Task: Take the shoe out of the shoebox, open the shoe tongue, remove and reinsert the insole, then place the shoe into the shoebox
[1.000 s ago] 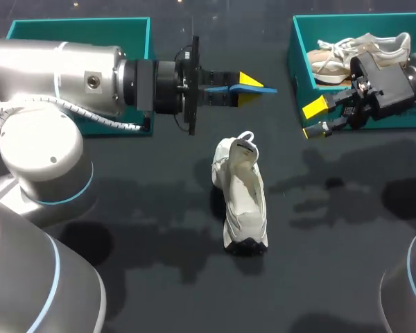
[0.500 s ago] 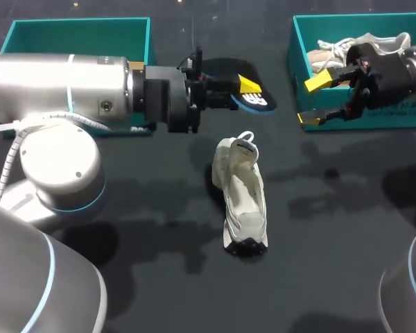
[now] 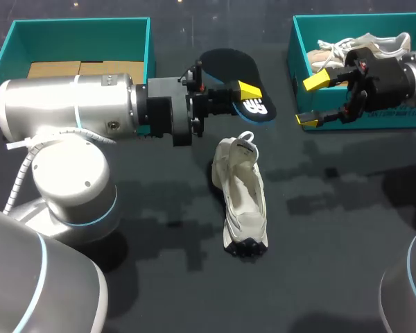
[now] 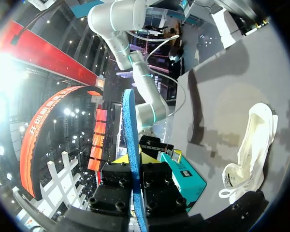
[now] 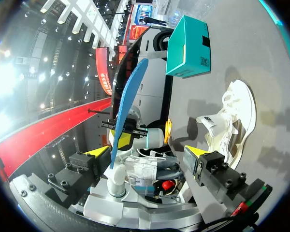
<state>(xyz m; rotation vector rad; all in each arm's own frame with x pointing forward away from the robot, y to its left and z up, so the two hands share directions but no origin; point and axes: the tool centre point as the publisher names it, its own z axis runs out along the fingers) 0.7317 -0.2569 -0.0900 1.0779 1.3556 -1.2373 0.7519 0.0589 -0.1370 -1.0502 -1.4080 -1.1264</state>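
Observation:
A white shoe (image 3: 241, 201) lies on the dark table, toe toward the boxes and tongue pulled open. It also shows in the wrist views (image 4: 251, 145) (image 5: 232, 125). My left gripper (image 3: 246, 94) is shut on the insole (image 3: 236, 73), black on top with a blue edge, and holds it above the table just beyond the shoe's toe. In the left wrist view the insole (image 4: 130, 140) stands edge-on between the fingers of that gripper (image 4: 135, 162). My right gripper (image 3: 312, 100) hangs open and empty at the front left corner of the right shoebox (image 3: 295, 62), facing the insole (image 5: 128, 101).
A second, beige shoe (image 3: 357, 52) lies inside the right shoebox. A teal box (image 3: 80, 31) (image 5: 188, 46) with cardboard in it stands at the back left, partly behind my left arm.
My left gripper has rolled over with the insole, which went from edge-on to showing its black face. My right gripper rose, turned its fingers and shifted toward the box corner.

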